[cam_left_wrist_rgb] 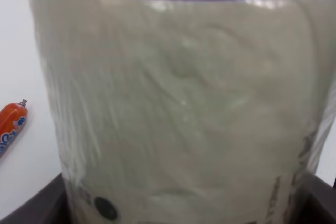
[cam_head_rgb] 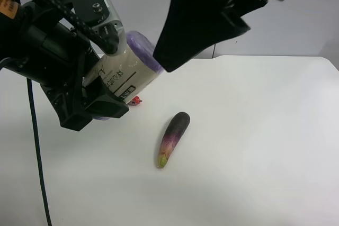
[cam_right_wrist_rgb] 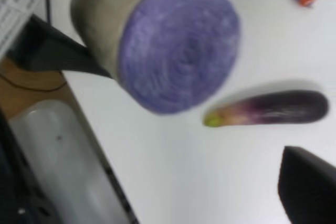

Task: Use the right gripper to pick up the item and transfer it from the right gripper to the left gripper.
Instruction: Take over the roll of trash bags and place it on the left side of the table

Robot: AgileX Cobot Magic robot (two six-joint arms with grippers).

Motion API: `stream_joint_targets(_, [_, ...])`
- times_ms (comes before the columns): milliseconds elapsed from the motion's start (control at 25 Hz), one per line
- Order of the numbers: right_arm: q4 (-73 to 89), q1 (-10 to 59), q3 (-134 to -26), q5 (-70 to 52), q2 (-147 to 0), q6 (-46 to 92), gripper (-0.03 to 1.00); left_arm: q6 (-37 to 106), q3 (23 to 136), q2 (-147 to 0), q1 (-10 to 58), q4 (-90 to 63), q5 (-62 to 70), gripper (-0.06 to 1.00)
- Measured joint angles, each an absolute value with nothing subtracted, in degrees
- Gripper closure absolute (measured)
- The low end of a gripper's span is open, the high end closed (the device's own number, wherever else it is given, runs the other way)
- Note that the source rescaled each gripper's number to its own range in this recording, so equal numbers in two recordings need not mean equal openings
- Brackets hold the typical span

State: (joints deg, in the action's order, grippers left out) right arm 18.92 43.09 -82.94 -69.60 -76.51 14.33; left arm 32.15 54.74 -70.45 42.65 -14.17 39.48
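Note:
The item, a cream-wrapped roll [cam_head_rgb: 132,67] with purple ends, is held above the table, tilted, by my left gripper [cam_head_rgb: 108,78], the black one on the arm with the orange mark. Its jaws are shut on the roll's wrapper. The roll fills the left wrist view [cam_left_wrist_rgb: 178,119]. My right gripper [cam_head_rgb: 175,51], the black claw, hangs just beside the roll's upper purple end, open and not touching it. In the right wrist view the purple end [cam_right_wrist_rgb: 178,45] faces the camera between the spread fingertips [cam_right_wrist_rgb: 310,187].
A dark purple eggplant [cam_head_rgb: 172,138] lies on the white table [cam_head_rgb: 254,130], also in the right wrist view [cam_right_wrist_rgb: 273,107]. A red sausage stick [cam_head_rgb: 136,100] lies under the roll, also in the left wrist view [cam_left_wrist_rgb: 10,124]. A black cable [cam_head_rgb: 36,146] hangs at the left.

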Motion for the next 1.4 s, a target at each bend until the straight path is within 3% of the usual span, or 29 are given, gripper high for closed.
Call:
stream_joint_targets(800, [6.4,43.3,-43.6,-68.3,-46.7,12.8,-0.02,32.1,54.7,-70.5,42.6,-14.2,39.1,0.94])
stream_joint_targets(1400, [5.8,43.3,-28.1,-61.8,-14.5,7.6,-0.02,32.1,54.7,-70.5,42.6,-14.2,39.1,0.94])
